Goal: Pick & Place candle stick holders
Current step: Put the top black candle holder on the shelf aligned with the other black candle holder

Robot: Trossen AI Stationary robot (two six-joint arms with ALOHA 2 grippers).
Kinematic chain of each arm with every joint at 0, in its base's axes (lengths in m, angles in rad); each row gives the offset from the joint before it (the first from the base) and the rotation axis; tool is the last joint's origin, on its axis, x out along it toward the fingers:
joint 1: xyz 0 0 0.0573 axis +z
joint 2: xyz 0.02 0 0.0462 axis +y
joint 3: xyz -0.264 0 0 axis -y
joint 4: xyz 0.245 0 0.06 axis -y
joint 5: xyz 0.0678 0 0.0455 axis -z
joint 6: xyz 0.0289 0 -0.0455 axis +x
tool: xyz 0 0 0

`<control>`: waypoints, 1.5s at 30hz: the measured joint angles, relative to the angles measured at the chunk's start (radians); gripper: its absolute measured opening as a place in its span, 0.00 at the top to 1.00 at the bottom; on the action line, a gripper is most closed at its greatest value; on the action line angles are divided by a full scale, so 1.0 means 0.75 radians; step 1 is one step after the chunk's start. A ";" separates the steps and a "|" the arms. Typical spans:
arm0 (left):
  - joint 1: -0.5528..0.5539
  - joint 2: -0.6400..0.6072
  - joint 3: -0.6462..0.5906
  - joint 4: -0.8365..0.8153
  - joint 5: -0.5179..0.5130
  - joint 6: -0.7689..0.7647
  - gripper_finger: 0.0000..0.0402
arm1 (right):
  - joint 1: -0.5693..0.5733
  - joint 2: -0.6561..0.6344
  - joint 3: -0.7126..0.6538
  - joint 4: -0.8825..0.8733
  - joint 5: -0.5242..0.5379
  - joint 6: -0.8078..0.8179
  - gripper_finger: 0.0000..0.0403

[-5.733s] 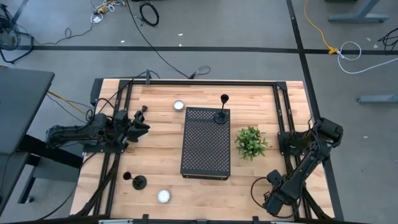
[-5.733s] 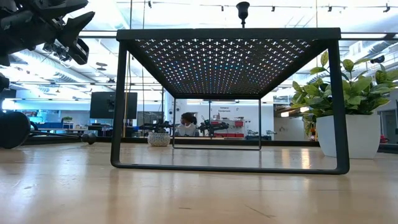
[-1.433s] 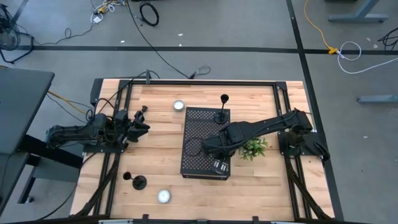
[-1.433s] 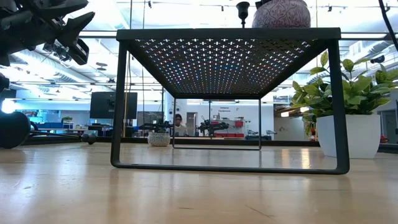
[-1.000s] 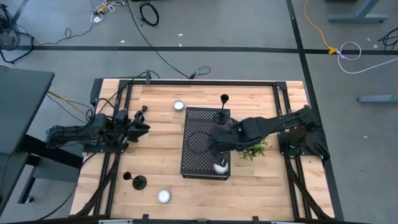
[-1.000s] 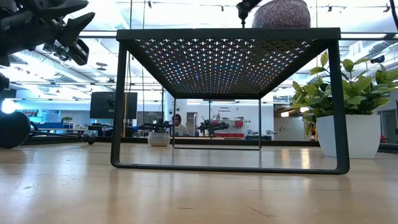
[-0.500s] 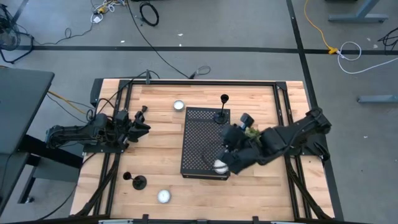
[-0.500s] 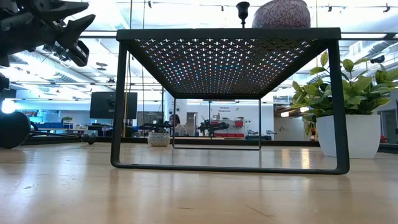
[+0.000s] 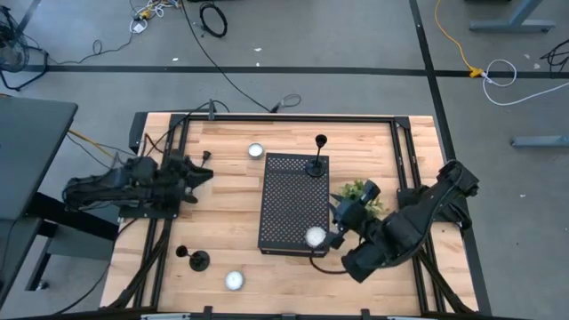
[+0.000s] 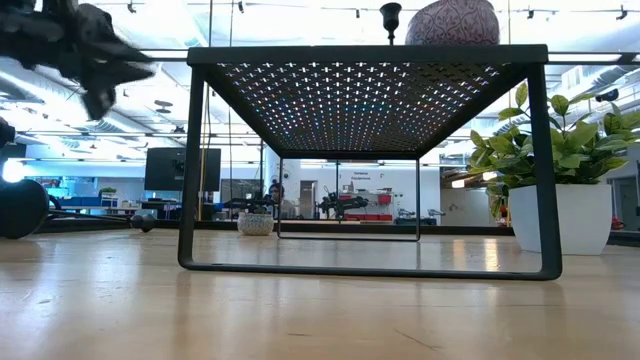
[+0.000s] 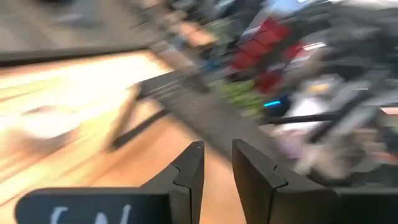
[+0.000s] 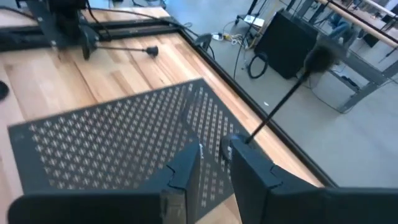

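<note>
One black candle stick holder [image 9: 316, 164] stands upright by its round base on the far right corner of the black perforated rack [image 9: 284, 191]; it also shows in the right wrist view [image 12: 280, 99]. A second holder [image 9: 196, 259] is on the table at the near left. A thin black rod with a knob end [image 12: 149, 50] lies on the table by the left arm; I cannot tell whether it is a holder. My right gripper [image 9: 336, 229] is part open and empty just off the rack's near right corner. My left gripper [image 9: 203, 169] is part open and empty at the table's left.
A round white patterned thing [image 9: 315, 236] sits on the rack's near right corner, and shows in the low view [image 10: 452, 22]. A potted green plant [image 9: 358, 197] stands right of the rack. Two small white round things [image 9: 256, 150] [image 9: 234, 281] lie on the table.
My right gripper has drawn back from over the rack toward the table's near right, and the round white thing stays on the rack's near right corner. My left gripper has started moving and has turned; it shows blurred in the low view.
</note>
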 joint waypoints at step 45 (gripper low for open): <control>0.456 1.317 0.781 -1.328 0.021 -0.095 0.58 | 0.280 -0.001 -0.407 0.394 0.096 0.068 0.79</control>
